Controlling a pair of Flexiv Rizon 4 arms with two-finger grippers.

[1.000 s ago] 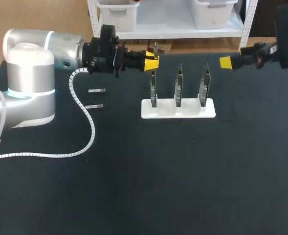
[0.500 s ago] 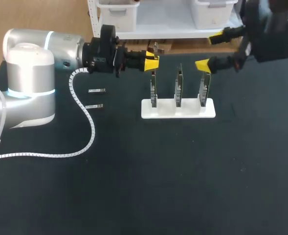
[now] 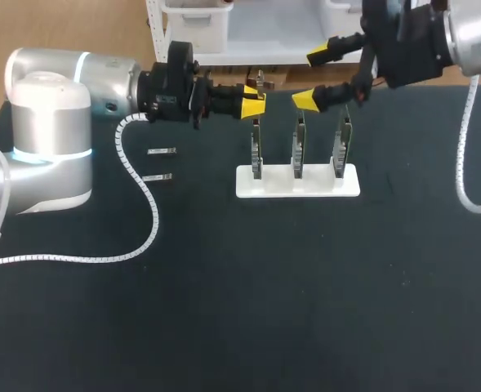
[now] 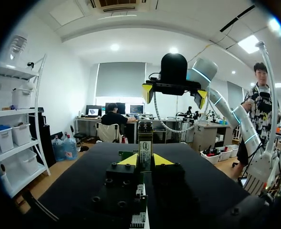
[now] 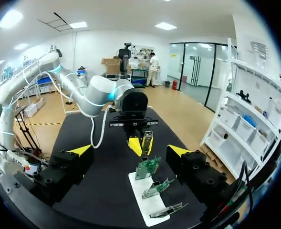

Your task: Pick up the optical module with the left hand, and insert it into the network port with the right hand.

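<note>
My left gripper (image 3: 254, 102) hangs over the back of the black table, shut on a small metal optical module (image 3: 260, 81). In the left wrist view the module (image 4: 145, 148) stands upright between the yellow fingertips (image 4: 129, 160). My right gripper (image 3: 313, 77) is open, just right of the module and above the circuit boards. Three green boards with network ports (image 3: 298, 143) stand upright in a white holder (image 3: 350, 184). In the right wrist view the left gripper (image 5: 139, 144) with the module (image 5: 148, 137) faces my open right gripper (image 5: 130, 150), and the boards (image 5: 147, 167) lie below.
Two spare modules (image 3: 162, 151) (image 3: 156, 177) lie on the table left of the holder. A white spiral cable (image 3: 146, 220) from my left arm trails across the table's left side. The table's rear edge runs just behind my left gripper.
My right arm has swung in from the right edge toward the left, over the boards, and now faces the held module. The left arm and module have stayed still.
</note>
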